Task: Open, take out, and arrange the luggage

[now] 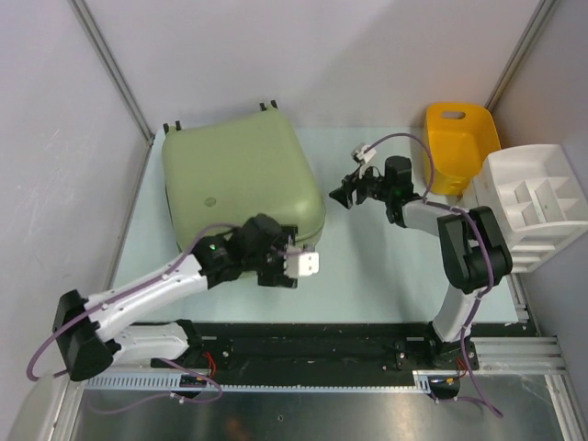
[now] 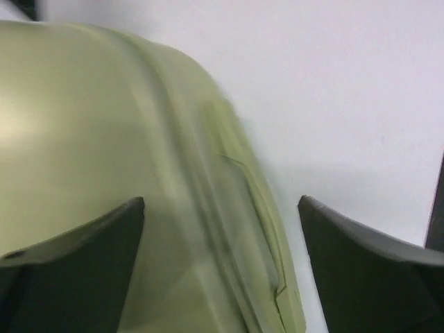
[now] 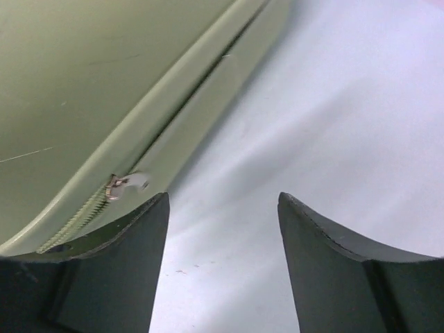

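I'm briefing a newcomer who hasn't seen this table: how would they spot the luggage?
On the pale table, look at the far left part. The luggage lies flat and closed there, a sage-green hard shell with rounded corners. It dwarfs the yellow tub and white divided tray on the right.

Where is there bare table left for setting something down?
Free: the near strip of table between the luggage and the near edge, and the far-middle patch between luggage and yellow tub. Crowded: the right edge, with tub and white organizer tray; the luggage fills the left.
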`<state>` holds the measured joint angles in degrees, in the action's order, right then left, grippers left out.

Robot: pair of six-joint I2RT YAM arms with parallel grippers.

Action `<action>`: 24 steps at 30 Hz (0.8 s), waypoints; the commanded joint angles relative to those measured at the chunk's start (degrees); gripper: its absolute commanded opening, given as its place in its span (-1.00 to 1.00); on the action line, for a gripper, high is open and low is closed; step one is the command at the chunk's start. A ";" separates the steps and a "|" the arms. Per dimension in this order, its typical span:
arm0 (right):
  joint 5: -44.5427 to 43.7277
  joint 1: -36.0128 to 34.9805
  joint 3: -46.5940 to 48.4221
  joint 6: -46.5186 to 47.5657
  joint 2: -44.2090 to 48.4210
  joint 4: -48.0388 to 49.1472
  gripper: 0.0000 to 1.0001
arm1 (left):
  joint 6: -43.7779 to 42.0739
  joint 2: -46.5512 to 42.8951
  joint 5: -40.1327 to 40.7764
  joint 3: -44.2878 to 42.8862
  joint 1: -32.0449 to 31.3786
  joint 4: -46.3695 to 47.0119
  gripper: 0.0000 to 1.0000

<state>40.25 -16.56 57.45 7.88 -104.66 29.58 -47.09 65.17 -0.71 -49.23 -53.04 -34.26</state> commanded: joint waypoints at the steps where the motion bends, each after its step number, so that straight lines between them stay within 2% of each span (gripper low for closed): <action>1: -6.94 2.14 2.84 0.91 7.88 -6.54 0.40 | 11.57 -2.59 -7.37 -13.50 -0.05 -2.39 0.99; 4: -8.52 2.93 2.84 0.74 11.66 -14.62 0.46 | 18.86 0.39 -5.63 -21.59 1.26 -3.00 0.99; 5: -8.96 3.02 2.84 -0.14 12.63 -16.73 0.54 | 20.44 1.36 -5.44 -25.78 4.49 -3.00 0.99; 7: -8.96 3.20 2.84 -2.94 14.48 -23.50 0.60 | 24.84 5.13 -7.19 -30.37 9.85 -3.18 0.99; 8: -8.87 3.20 2.84 -4.35 16.05 -25.52 0.64 | 26.51 6.71 -8.33 -35.36 16.84 -3.18 0.99; 9: -8.44 3.11 2.58 -5.84 16.85 -28.93 0.67 | 30.09 10.90 -11.21 -38.19 20.57 -3.27 0.99; 10: -7.82 2.67 2.49 -7.77 17.47 -31.06 0.68 | 32.22 13.30 -11.94 -41.26 24.17 -3.27 0.99; 11: -7.56 2.15 2.06 -9.44 18.87 -32.21 0.69 | 34.33 16.19 -12.12 -47.91 30.56 -3.18 0.97; 12: -7.38 1.62 1.09 -10.33 19.49 -34.05 0.69 | 38.00 18.83 -12.03 -51.37 33.32 -3.27 0.93; 14: -6.42 -0.49 -0.40 -11.91 20.98 -34.77 0.70 | 40.14 26.92 -10.81 -61.53 39.55 -3.09 0.92; 18: -5.53 -5.05 -4.18 -12.97 24.50 -35.38 0.73 | 45.83 42.03 -5.53 -79.32 47.13 -3.18 0.88; 20: -4.92 -7.94 -5.77 -14.03 25.03 -35.47 0.73 | 50.65 50.82 -9.20 -89.13 52.30 -3.18 0.86; 24: -5.44 -12.53 -8.23 -12.89 26.61 -34.07 0.73 | 51.23 61.47 -8.17 -98.77 56.64 -1.25 0.77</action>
<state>34.06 -25.58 50.87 -4.43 -80.64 -4.64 -2.46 119.85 -9.28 -139.24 -0.54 -36.45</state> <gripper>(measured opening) 0.863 0.894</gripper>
